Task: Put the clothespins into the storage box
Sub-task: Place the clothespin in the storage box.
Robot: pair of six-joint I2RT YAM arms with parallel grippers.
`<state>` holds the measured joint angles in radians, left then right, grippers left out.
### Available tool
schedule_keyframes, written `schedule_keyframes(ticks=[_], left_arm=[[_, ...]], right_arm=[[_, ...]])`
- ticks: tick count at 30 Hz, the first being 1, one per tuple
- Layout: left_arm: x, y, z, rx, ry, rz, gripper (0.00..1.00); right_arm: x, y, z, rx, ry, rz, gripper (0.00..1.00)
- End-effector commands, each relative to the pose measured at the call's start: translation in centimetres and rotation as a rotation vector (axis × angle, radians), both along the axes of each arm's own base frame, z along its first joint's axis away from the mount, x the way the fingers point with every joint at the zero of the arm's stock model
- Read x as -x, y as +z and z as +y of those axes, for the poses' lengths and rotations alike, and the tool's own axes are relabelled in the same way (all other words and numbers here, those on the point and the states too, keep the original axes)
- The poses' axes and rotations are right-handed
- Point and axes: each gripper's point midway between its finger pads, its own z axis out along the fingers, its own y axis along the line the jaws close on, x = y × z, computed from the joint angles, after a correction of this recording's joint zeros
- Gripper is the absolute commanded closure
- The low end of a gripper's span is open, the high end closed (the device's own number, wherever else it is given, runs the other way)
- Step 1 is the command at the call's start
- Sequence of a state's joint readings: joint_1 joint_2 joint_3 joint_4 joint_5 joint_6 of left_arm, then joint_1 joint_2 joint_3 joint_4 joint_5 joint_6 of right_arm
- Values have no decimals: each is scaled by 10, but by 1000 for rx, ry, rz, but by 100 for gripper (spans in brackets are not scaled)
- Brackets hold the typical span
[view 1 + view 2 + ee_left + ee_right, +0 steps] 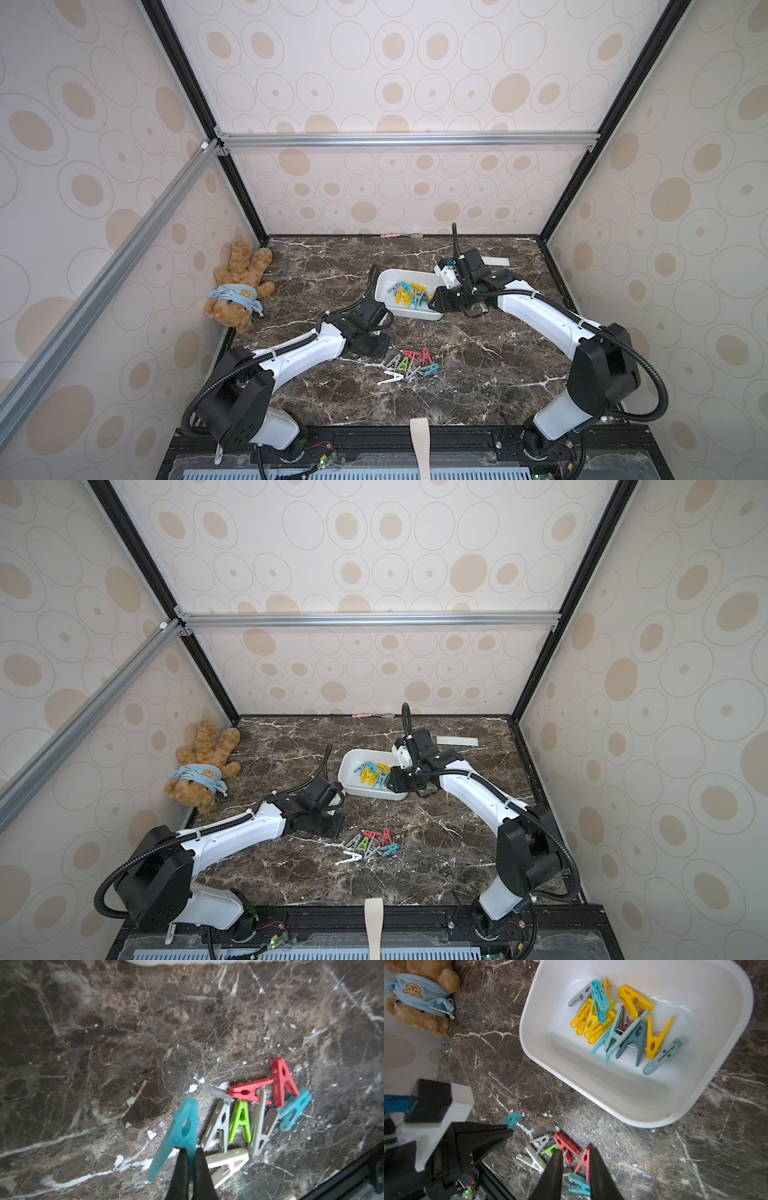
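In both top views the storage box (381,291) sits mid-table on the marble tabletop (478,353). The loose clothespins (409,363) lie well apart from it, nearer the robot. The right gripper (432,302) hangs at the box's near corner, so the safest route in is probably over the box's open left side, away from that arm.

The left wrist view shows the left gripper (190,1154) pinched tight on a teal clothespin (178,1132), gripping one leg just below the spring hole, beside the pile. The hold is off-centre, so the pin could swivel. A straight lift clear of its neighbours, a slow carry and a low release over bare box floor should serve best. Seven pins lie loose: two red, two grey, one green, one blue, one white.

In the right wrist view the right gripper's jaws stand narrowly parted, with nothing between them. The box holds roughly a dozen pins: about six yellow, five teal or blue, one grey and one purple underneath. They overlap too much for a firm count.
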<state>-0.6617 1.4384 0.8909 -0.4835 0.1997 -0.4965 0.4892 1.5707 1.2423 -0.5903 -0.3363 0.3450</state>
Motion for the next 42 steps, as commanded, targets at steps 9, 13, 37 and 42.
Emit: schedule_keyframes(ticks=[9,13,37,42], left_arm=[[-116,60,-45,141,-19,-130,98],[-157,50,-52,146,7,-140,97],[-207,54,-53,138,21,-204,69],[-199,80,-43,139,37,-269,67]], right_arm=[[47,-19,-27,61,-136,41,75],[66,-29,-27,68,-166,58,75],[116,-63,-7,97,-218,131,67],[123,-70,-8,104,-238,171,63]])
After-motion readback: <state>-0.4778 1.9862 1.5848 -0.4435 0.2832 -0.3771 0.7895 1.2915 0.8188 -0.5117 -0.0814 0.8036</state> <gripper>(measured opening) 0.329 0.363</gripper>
